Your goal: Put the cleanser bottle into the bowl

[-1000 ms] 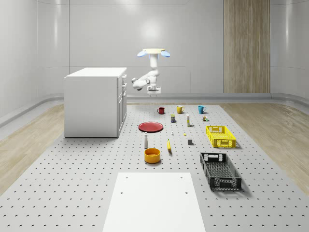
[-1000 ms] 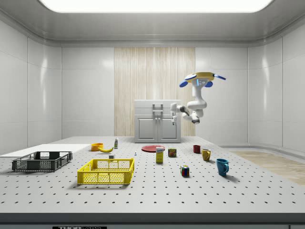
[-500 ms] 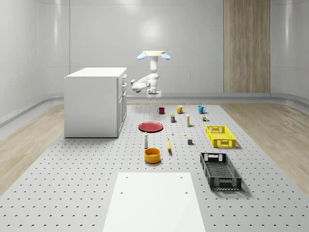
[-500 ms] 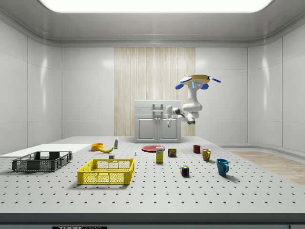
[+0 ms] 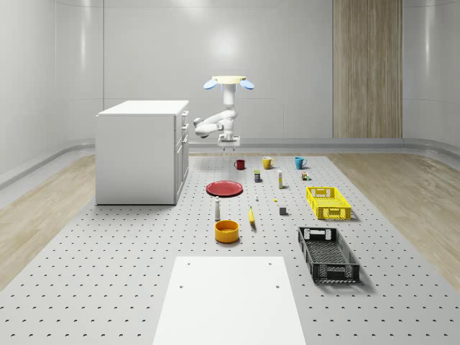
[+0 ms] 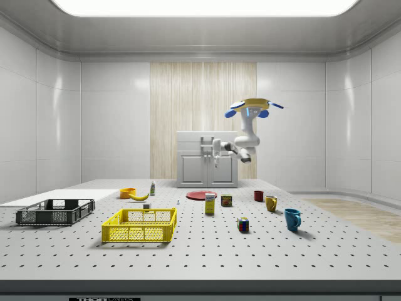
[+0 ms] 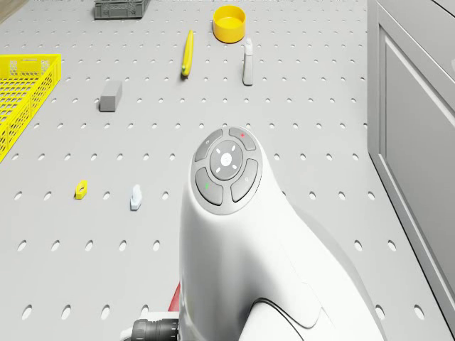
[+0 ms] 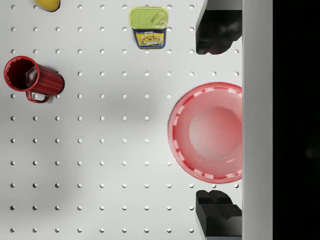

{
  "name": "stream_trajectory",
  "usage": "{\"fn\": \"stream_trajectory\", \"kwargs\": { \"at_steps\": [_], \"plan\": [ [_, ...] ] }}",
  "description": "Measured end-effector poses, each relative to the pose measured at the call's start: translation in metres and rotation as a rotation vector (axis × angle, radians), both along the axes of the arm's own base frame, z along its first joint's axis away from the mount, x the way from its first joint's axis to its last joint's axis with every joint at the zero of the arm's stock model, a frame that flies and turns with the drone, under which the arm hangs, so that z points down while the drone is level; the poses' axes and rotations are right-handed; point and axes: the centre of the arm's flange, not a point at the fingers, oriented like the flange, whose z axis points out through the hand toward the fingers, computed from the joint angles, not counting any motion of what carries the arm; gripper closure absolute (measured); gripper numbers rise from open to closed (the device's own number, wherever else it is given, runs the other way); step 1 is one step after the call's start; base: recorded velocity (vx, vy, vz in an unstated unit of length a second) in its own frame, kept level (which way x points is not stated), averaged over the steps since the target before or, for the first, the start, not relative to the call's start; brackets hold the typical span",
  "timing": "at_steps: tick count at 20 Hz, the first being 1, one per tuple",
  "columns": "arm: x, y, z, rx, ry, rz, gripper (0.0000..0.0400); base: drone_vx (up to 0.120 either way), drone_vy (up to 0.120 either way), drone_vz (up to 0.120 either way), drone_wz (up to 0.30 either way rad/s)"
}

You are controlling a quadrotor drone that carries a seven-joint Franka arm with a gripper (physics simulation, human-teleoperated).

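Directly below the gripper (image 8: 218, 120), in the wrist view, lies the red plate (image 8: 207, 131) on the perforated table (image 8: 100, 150), framed between the two dark fingertips (image 8: 218, 32), which stand wide apart with nothing held. Just off to one side of the plate sit a red mug (image 8: 31, 80) and a green-lidded can (image 8: 149, 26). Drone (image 5: 228, 81) hovers high above the table's far end, beside the white cabinet (image 5: 140, 151); arm bent, gripper (image 5: 227, 143) hanging down over the strip between the plate (image 5: 225, 188) and the mug (image 5: 240, 164). Side view agrees: gripper (image 6: 216, 155) well above the table, in front of the cabinet (image 6: 207, 160). Farther from the gripper, well past the plate, the cleanser bottle (image 5: 217, 209) stands upright, untouched. Just beyond it, the yellow bowl (image 5: 226, 231), with a banana (image 5: 251, 216) near both. Drone view shows the same trio: bottle (image 7: 247, 62), bowl (image 7: 229, 22), banana (image 7: 188, 52). Farthest out, a yellow crate (image 5: 328, 202) and a black crate (image 5: 328, 253).
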Motion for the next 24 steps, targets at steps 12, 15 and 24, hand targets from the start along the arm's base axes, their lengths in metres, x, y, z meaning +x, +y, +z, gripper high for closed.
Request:
{"fn": "stream_trajectory", "kwargs": {
  "at_steps": [12,15,24],
  "plan": [
    [0.0,0.0,0.0,0.0,0.0,0.0,0.0,0.12,0.0,0.0,0.0],
    [0.0,0.0,0.0,0.0,0.0,0.0,0.0,0.12,0.0,0.0,0.0],
    [0.0,0.0,0.0,0.0,0.0,0.0,0.0,0.12,0.0,0.0,0.0]
  ]
}}
